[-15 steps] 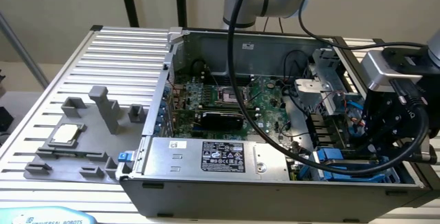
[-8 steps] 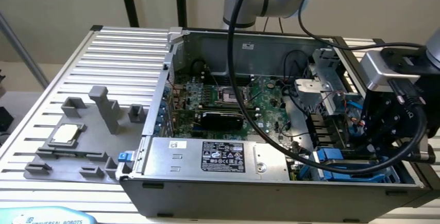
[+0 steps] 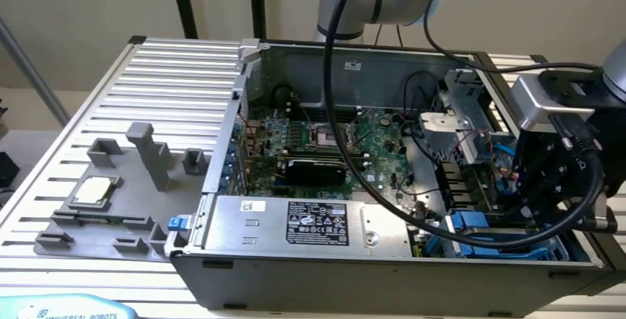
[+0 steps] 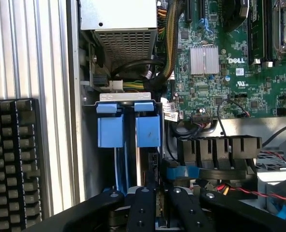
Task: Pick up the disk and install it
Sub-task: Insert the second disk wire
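Note:
The disk (image 4: 148,131) stands on edge in the drive bay at the case's corner, its bright blue carrier tab towards the power supply and its thin edge running back between my fingers. A second blue carrier (image 4: 109,131) sits parallel beside it in the neighbouring slot. My gripper (image 4: 161,207) is shut on the disk's near end, one black finger (image 4: 143,210) on each side. In the exterior view the gripper (image 3: 536,213) hangs low over the blue carriers (image 3: 489,225) at the case's front corner on the exterior view's right.
The open computer case (image 3: 391,275) lies on a slatted aluminium table (image 3: 176,77). The silver power supply (image 3: 303,224), the green motherboard (image 4: 230,72) and cable bundles (image 4: 167,43) crowd the bay. A CPU chip (image 3: 93,191) rests on a grey fixture. A black gridded block (image 4: 12,159) lies outside the case.

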Robot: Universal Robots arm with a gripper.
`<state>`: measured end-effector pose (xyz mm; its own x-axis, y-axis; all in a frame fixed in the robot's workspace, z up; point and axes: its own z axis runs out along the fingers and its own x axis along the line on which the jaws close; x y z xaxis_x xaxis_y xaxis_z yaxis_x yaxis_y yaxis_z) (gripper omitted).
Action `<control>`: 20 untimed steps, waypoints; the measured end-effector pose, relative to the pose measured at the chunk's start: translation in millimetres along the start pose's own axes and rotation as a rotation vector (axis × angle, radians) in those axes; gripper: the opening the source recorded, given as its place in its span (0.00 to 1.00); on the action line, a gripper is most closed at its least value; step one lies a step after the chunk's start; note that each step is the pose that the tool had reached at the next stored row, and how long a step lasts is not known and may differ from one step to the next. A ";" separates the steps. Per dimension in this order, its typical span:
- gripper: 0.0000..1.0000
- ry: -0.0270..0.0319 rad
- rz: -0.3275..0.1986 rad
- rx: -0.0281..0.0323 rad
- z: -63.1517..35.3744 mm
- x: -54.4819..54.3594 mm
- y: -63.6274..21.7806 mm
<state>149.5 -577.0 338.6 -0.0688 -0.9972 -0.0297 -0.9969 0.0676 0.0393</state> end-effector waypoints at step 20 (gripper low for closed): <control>0.24 0.0000 0.000 -0.0003 -26.4 -1.3 0.5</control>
<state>150.0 -576.6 365.0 -0.0688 -0.9972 -0.0297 -0.9969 0.0677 0.0396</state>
